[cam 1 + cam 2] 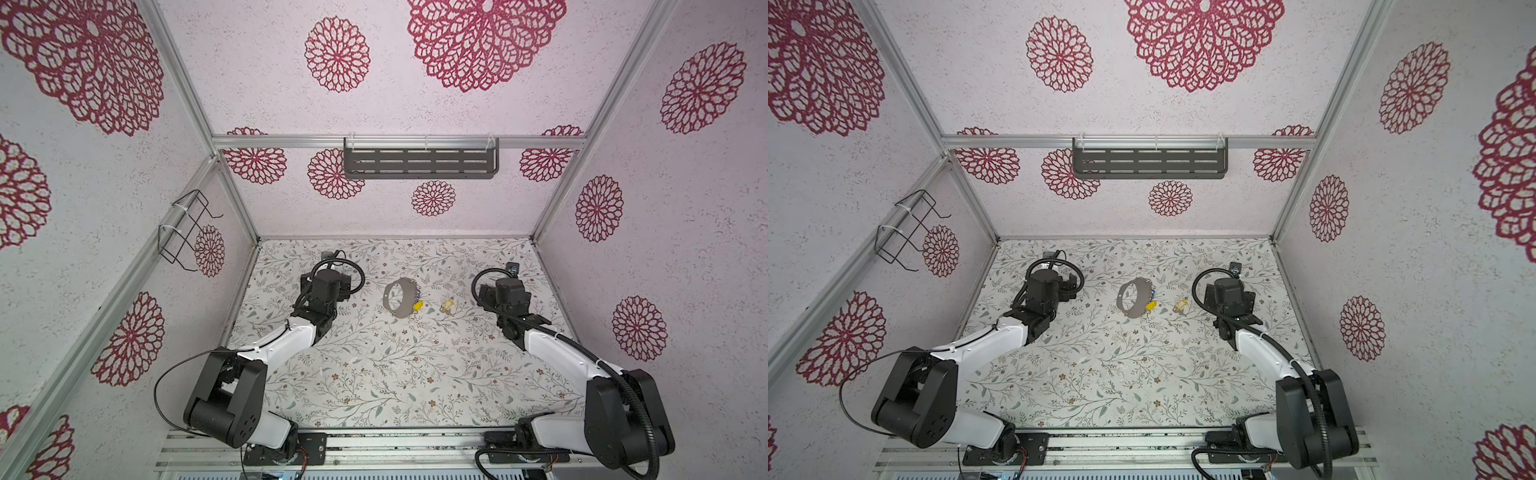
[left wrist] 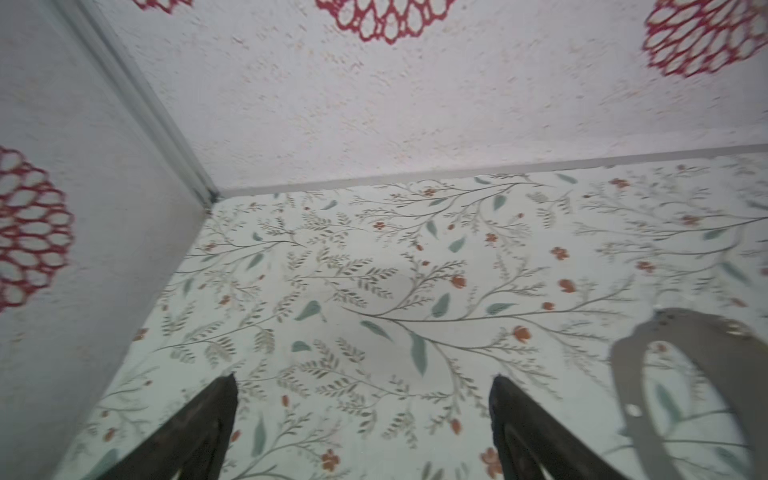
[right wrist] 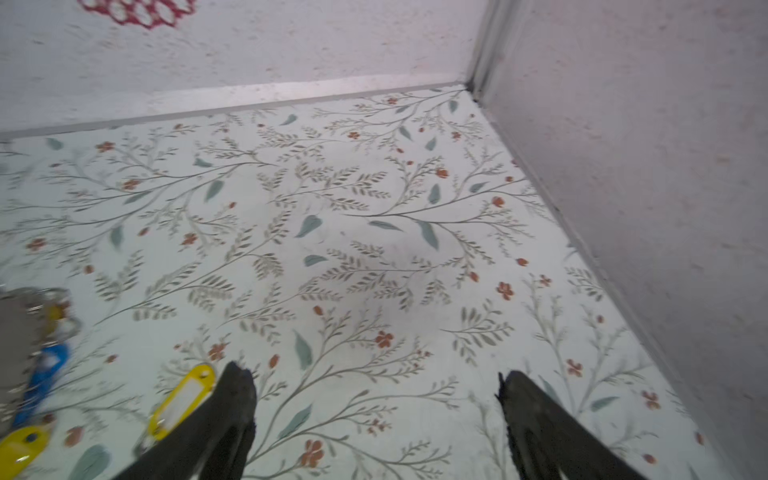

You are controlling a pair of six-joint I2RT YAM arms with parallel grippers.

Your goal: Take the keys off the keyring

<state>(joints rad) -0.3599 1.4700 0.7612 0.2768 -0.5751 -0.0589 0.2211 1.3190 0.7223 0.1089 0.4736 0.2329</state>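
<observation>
The horseshoe keyring (image 1: 400, 298) lies flat on the worktop (image 1: 374, 374), with blue and yellow key tags (image 1: 417, 301) at its 3 o'clock rim. One loose yellow key tag (image 1: 448, 306) lies apart, further toward 3 o'clock. Both the left end effector (image 2: 361, 380), at the keyring's 9 o'clock, and the right end effector (image 3: 376, 374), at 3, gape wide and empty.

White smooth shells on left arm (image 1: 282, 336) and right arm (image 1: 552, 347), with black blocky joints. Black ribbed hose (image 1: 474, 289) along the right one, thin black cable (image 1: 155, 390) at the left. Dark tapered claw fingers (image 3: 232, 415), frayed at tips.
</observation>
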